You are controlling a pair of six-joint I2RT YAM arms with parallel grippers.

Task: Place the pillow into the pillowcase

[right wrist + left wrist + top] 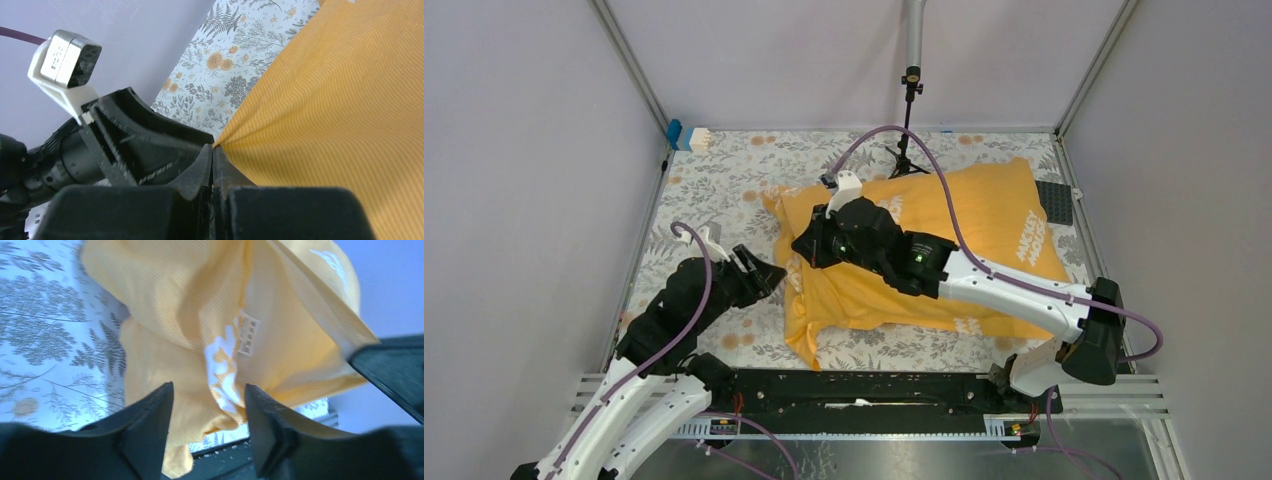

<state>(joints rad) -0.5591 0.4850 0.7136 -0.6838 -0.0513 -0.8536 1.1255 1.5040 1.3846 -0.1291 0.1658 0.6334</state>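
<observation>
The orange-yellow pillowcase (984, 220) lies plump across the floral table, white lettering on its right end. No white pillow shows; it is hidden. My right gripper (809, 245) reaches over the case to its left end and is shut on a pinch of the orange cloth (325, 115), fingers (213, 147) pressed together. My left gripper (769, 275) is just left of that end, open. In the left wrist view its fingers (207, 387) stand apart with hanging folds of the pillowcase (190, 305) and a white label just beyond the gap.
A thin tripod stand (909, 120) rises at the back middle. A blue and white block (689, 138) sits in the back left corner, and a dark plate (1056, 200) lies at the right edge. Walls close three sides; a black rail (864, 390) runs along the near edge.
</observation>
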